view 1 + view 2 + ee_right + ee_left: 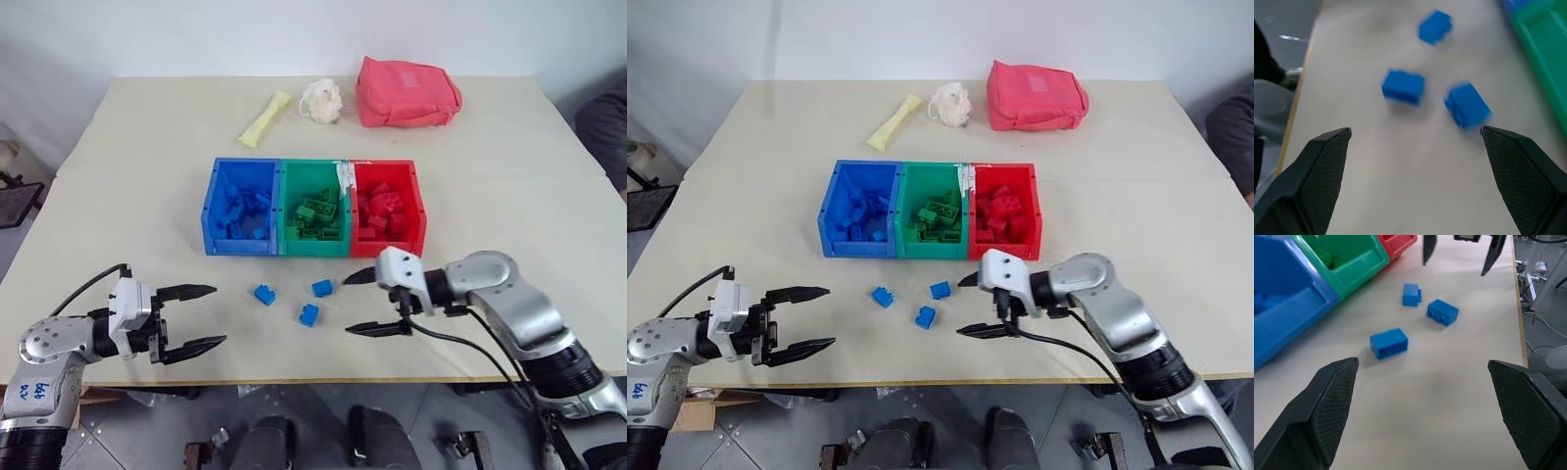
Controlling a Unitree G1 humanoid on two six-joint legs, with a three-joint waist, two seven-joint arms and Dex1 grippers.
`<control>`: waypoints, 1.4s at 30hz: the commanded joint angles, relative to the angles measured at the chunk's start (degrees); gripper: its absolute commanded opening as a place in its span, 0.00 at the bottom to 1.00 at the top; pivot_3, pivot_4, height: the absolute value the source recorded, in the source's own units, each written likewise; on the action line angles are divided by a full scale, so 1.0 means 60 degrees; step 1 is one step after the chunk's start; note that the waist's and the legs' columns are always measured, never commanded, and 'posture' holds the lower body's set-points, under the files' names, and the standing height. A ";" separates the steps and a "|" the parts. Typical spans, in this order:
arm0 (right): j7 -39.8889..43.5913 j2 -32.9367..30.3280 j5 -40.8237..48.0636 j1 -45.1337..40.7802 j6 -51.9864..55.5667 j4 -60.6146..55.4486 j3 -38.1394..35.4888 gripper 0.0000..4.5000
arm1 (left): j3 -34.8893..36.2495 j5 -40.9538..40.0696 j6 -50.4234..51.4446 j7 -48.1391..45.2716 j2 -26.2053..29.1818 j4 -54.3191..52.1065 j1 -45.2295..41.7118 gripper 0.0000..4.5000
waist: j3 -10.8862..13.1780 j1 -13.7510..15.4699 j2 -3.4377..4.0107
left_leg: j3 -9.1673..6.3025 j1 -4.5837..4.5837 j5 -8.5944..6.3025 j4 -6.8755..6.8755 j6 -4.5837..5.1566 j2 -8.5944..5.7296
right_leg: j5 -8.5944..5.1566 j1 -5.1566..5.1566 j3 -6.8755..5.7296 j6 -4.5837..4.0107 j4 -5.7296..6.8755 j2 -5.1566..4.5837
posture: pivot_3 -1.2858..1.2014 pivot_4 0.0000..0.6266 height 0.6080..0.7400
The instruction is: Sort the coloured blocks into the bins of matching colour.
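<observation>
Blue blocks [298,299] lie loose on the counter [509,186], jaws released either side.
Next: grasp one, carry it far-left to the blue bin [210,211].

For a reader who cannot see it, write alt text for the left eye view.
Three blue blocks lie on the table between the open left pincer and right pincer, in front of joined blue, green and red bins.

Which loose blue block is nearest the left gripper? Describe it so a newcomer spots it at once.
Start at the joined bins mid-table, blue, green and red. Three blue blocks lie on the bare table in front of them, between the two open grippers. The one meant is the block below the blue bin's front wall, farthest toward the left gripper, apart from the other two.
</observation>
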 commanded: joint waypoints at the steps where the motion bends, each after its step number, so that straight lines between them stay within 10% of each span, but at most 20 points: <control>1: -0.0274 0.0771 -0.0396 -0.0494 -0.0080 0.0086 0.0761 0.98 | 0.0217 -0.0198 -0.0013 0.0278 -0.0147 -0.0746 0.0349 1.00 | -0.0003 -0.0023 -0.0004 | 0.0000 0.0002 0.0000 0.0001 0.0000 0.0001 | 0.0000 0.0002 0.0001 0.0000 -0.0001 0.0000 | 0.52 0.24 1.00; 13: -0.0031 0.1657 -0.1314 -0.0879 -0.0715 0.1106 0.2086 0.98 | 0.0505 -0.0290 0.0048 0.0912 -0.0382 -0.1657 0.1259 1.00 | -0.0004 -0.0041 -0.0007 | -0.0014 0.0002 0.0000 0.0000 -0.0001 -0.0003 | 0.0000 -0.0002 -0.0003 0.0000 0.0011 0.0008 | 0.52 0.24 1.00; 23: 0.0022 0.1857 -0.1453 -0.0893 -0.0881 0.1340 0.2048 0.36 | 0.0440 -0.0267 0.0063 0.1011 -0.0438 -0.1627 0.1183 1.00 | -0.0004 -0.0038 -0.0006 | -0.0012 0.0003 0.0000 0.0001 -0.0001 -0.0005 | 0.0000 -0.0001 -0.0003 0.0000 0.0012 0.0010 | 0.52 0.24 1.00; 42: -0.1318 0.3628 -0.0210 -0.3261 -0.0452 0.2663 -0.0063 0.36 | 0.1325 -0.0519 -0.0086 0.3169 -0.1741 -0.2306 0.0925 1.00 | -0.0004 -0.0119 -0.0006 | -0.0009 0.0007 -0.0001 0.0000 -0.0008 0.0001 | 0.0000 -0.0010 -0.0001 -0.0001 0.0029 0.0014 | 0.52 0.24 1.00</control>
